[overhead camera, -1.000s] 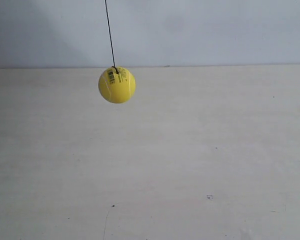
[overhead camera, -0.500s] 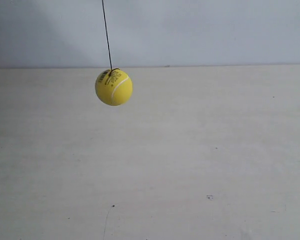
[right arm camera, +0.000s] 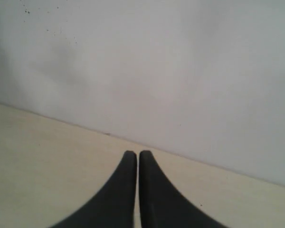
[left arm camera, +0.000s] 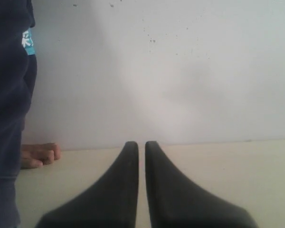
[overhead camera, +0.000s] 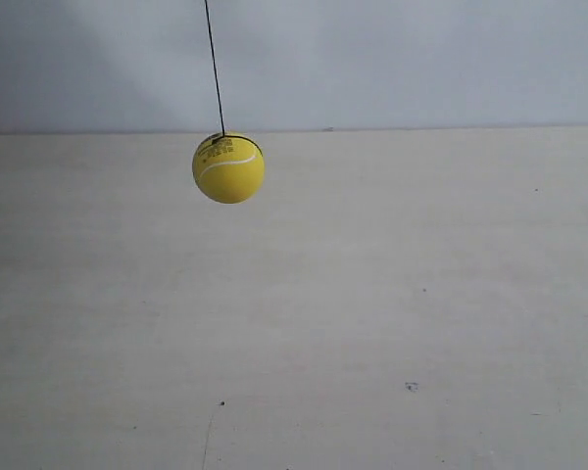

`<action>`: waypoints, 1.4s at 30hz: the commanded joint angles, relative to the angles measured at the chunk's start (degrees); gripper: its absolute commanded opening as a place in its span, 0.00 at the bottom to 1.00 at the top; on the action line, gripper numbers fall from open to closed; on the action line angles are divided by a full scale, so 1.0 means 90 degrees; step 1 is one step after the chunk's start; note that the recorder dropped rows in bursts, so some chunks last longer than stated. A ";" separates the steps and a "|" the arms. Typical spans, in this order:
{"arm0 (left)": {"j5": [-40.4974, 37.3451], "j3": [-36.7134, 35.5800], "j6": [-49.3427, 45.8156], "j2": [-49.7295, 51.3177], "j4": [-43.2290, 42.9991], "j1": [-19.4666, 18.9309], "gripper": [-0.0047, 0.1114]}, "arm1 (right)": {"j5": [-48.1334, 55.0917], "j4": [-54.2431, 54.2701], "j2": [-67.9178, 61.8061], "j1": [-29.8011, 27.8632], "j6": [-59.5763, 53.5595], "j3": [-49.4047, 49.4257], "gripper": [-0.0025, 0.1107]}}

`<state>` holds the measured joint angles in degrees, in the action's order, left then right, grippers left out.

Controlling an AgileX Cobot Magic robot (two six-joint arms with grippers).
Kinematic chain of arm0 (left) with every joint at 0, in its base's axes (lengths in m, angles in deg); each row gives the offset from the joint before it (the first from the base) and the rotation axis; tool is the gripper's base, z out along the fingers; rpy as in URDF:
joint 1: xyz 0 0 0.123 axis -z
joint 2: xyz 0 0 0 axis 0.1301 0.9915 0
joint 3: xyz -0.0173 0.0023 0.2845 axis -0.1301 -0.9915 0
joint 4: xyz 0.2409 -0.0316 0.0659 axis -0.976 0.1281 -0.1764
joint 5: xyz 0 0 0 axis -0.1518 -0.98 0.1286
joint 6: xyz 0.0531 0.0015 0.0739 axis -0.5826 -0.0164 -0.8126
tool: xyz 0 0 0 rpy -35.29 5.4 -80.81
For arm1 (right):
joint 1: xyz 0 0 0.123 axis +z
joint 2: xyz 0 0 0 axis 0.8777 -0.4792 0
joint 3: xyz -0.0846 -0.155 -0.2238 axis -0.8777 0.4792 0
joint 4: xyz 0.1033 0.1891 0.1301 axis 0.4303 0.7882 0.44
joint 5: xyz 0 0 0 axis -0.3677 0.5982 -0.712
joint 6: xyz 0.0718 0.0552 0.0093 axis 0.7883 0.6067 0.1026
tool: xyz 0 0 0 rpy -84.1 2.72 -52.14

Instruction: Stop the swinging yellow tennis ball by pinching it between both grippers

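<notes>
The ball (overhead camera: 228, 167) is hanging clear above the counter (overhead camera: 372, 313) on a thin dark string (overhead camera: 215, 69), left of the scene's middle and toward the far wall (overhead camera: 421, 59). The string is leaning slightly. The left claw (left arm camera: 141, 145) is sitting with its jaws nearly together, only a slit between them, gripping nothing. The right claw (right arm camera: 135, 154) is sitting likewise, jaws almost touching and empty. Ahead of the left claw, a person in dark blue (left arm camera: 9, 118) is resting a hand (left arm camera: 38, 155) at the counter's far edge.

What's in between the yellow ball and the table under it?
Nothing. In the exterior view the yellow tennis ball hangs on its string over bare table.
</notes>
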<state>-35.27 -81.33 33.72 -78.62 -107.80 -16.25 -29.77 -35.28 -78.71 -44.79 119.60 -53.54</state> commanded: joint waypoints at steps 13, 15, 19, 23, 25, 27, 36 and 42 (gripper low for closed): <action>0.0675 -0.0283 -0.0240 -0.0010 0.0039 -0.0007 0.08 | -0.0802 0.0369 0.0021 -0.0003 -0.0156 0.0904 0.02; 0.0777 -0.0283 -0.0240 -0.0010 0.0039 -0.0007 0.08 | -0.0920 0.0470 0.0021 -0.0003 -0.0188 0.0937 0.02; 0.1164 -0.0283 -0.0240 -0.0010 0.0039 -0.0007 0.08 | -0.1135 0.0705 0.0021 -0.0003 -0.0159 0.0937 0.02; 0.1325 -0.0283 -0.0240 -0.0010 0.0039 0.0019 0.08 | -0.1342 0.0705 0.0021 -0.0003 0.0169 0.0937 0.02; 0.1334 -0.0283 -0.0240 -0.0010 0.0039 0.0068 0.08 | -0.1354 0.0705 0.0021 -0.0003 0.0395 0.0937 0.02; 0.1345 -0.0283 -0.0240 -0.0010 0.0039 0.0093 0.08 | -0.1354 0.0705 0.0021 -0.0003 0.0439 0.0937 0.02; 0.1345 -0.0283 -0.0240 -0.0010 0.0039 0.0093 0.08 | -0.1367 0.0717 0.0021 -0.0003 0.0456 0.0937 0.02; 0.1345 -0.0283 -0.0240 -0.0010 0.0039 0.0093 0.08 | -0.1341 0.0717 0.0021 -0.0003 0.0429 0.0937 0.02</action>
<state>-23.11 -83.72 31.66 -78.62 -107.80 -15.69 -41.93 -29.05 -78.71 -44.79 123.51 -45.20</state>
